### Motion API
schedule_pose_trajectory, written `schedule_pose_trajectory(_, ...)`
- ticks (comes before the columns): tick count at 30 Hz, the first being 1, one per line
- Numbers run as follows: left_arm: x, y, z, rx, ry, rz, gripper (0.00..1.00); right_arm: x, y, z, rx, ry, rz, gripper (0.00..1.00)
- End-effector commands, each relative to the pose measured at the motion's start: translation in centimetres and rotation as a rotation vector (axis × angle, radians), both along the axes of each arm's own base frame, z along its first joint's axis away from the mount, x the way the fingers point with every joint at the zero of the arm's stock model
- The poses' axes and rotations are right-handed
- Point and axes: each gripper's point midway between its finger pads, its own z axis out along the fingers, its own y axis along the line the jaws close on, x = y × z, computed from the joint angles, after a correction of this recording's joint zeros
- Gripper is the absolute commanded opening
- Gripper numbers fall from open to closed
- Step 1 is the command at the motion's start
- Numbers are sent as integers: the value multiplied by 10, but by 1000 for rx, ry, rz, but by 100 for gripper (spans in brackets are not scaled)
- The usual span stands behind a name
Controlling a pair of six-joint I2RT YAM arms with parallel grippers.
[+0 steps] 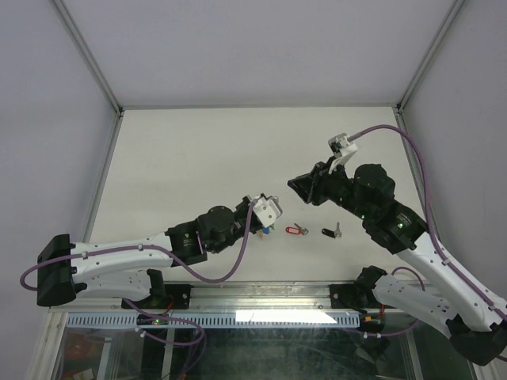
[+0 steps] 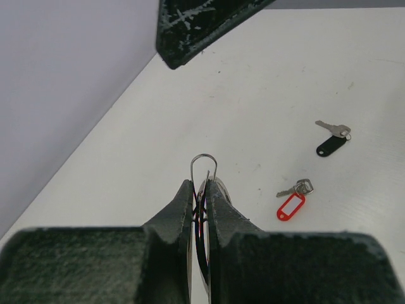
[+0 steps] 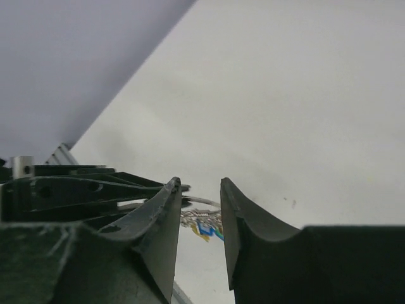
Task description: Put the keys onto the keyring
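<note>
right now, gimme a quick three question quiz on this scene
1. True or false: the left gripper is shut on the keyring.
2. Which keys lie loose on the table? A) red-tag key and black-tag key B) green-tag and blue-tag C) none
3. Fill in: the right gripper is ____ (open/shut).
Key: 1 true; 2 A; 3 open.

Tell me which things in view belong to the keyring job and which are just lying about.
Job: keyring, clamped in left gripper; red-tagged key; black-tagged key; right gripper, open.
Not the job: purple cable, table; both just rig fixtures.
</note>
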Motion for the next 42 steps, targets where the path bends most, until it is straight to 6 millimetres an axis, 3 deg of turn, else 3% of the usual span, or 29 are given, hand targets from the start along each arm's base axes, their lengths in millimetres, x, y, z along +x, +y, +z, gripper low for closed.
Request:
schedule_pose_trajectory(1, 9, 12, 42, -146, 35, 77, 0, 24, -34, -19, -115, 106, -249, 35)
schedule_pose_trajectory(4, 16, 26, 43, -187, 98, 97, 0, 26, -45, -46, -223, 201, -311, 37)
schedule_pose_trajectory(11, 46, 68, 47, -261, 243, 188, 0, 6, -48, -121, -440, 482, -286, 40)
schedule_pose_trajectory(15, 60, 81, 51, -231, 278, 234, 0, 0, -57, -161, -529, 615, -349, 40)
schedule_pose_trajectory(18, 69, 87, 50, -212, 288, 252, 0, 0, -55, -179, -553, 666, -356, 40)
schedule_pose_trajectory(22, 78, 91, 50, -199, 285, 245, 0, 14, -43, -180, -618, 544, -221, 40)
schedule_pose_trajectory(27, 88, 98, 40, -179, 292, 259, 0, 56, -37, -139, -723, 70, -73, 38)
schedule_pose_trajectory(30, 88, 102, 36, -180, 293, 264, 0, 58, -27, -120, -735, -170, 58, 38)
schedule_pose_trajectory(32, 88, 105, 34, -184, 294, 274, 0, 50, -19, -110, -720, -209, 136, 38)
schedule_pose_trajectory(36, 91, 115, 34, -195, 290, 302, 0, 13, -15, -129, -775, -146, 387, 38)
schedule_pose_trajectory(42, 107, 138, 35, -239, 317, 338, 0, 4, -39, -165, -942, -79, 468, 28)
